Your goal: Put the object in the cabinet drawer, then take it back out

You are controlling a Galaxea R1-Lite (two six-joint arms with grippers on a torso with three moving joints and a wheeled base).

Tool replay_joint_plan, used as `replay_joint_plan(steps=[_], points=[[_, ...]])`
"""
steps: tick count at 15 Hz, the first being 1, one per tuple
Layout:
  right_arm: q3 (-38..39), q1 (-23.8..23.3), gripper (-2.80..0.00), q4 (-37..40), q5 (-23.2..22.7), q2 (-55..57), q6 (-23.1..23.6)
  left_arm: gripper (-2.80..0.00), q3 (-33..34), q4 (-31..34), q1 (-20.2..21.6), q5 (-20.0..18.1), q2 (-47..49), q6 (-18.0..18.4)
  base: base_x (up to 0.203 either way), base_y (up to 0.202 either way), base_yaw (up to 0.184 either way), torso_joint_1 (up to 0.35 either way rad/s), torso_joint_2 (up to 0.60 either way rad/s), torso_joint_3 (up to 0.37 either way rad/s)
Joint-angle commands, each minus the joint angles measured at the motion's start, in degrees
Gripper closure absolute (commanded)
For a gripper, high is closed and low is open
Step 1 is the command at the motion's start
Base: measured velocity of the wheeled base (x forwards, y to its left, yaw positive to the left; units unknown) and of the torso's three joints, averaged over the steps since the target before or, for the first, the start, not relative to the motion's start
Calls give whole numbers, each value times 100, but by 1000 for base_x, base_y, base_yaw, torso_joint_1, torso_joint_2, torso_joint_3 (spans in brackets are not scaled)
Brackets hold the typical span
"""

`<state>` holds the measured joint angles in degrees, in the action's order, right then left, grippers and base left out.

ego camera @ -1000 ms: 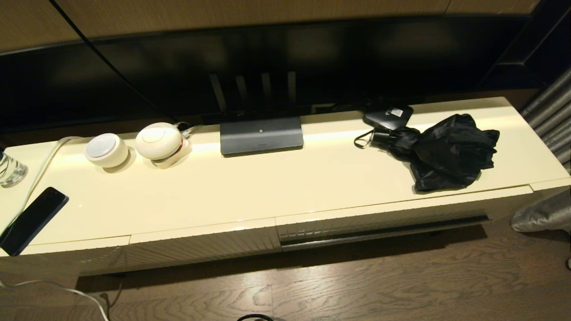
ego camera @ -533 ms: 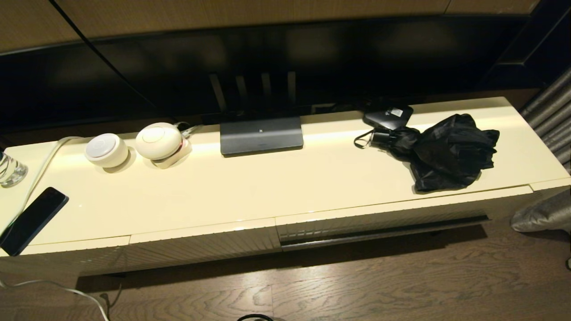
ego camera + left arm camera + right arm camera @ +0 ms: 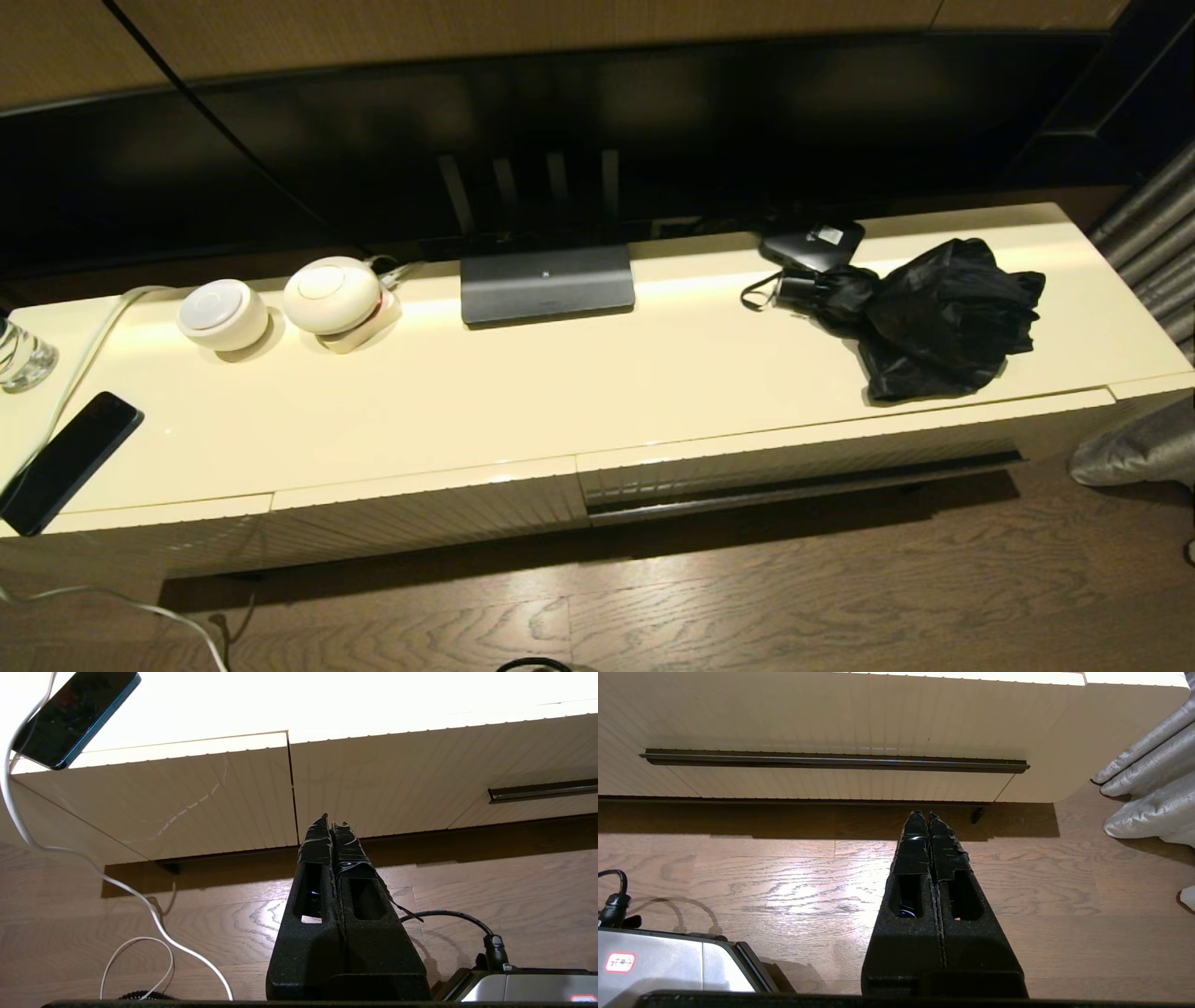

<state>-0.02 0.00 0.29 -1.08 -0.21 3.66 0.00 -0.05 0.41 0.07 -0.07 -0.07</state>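
Umbrella [image 3: 934, 317] lies on the cabinet top [image 3: 560, 392], right end, above the shut drawer [image 3: 803, 462]. We judge it light, floppy, slippery; we'd grab the stiff handle [image 3: 798, 287]. Left gripper [image 3: 331, 823] and right gripper [image 3: 923, 817] are closed, empty, low near the floor.

No visible change: umbrella [image 3: 934, 317] in same spot on cabinet top [image 3: 579, 392].

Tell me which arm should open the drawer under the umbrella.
Right, probably. The right gripper, shut and empty, hangs low facing the cabinet drawer and its dark strip; the umbrella lies above it. The left gripper, also shut, faces the narrower panel.
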Motion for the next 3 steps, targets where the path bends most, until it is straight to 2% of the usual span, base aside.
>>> replay_joint_plan(steps=[1,3], points=[[2,9,0,-20,21,21,-76,0,18,0,2,1,7,-1,0,0,0,0,0,0],[2,9,0,-20,21,21,-76,0,18,-4,2,1,7,-1,0,0,0,0,0,0]])
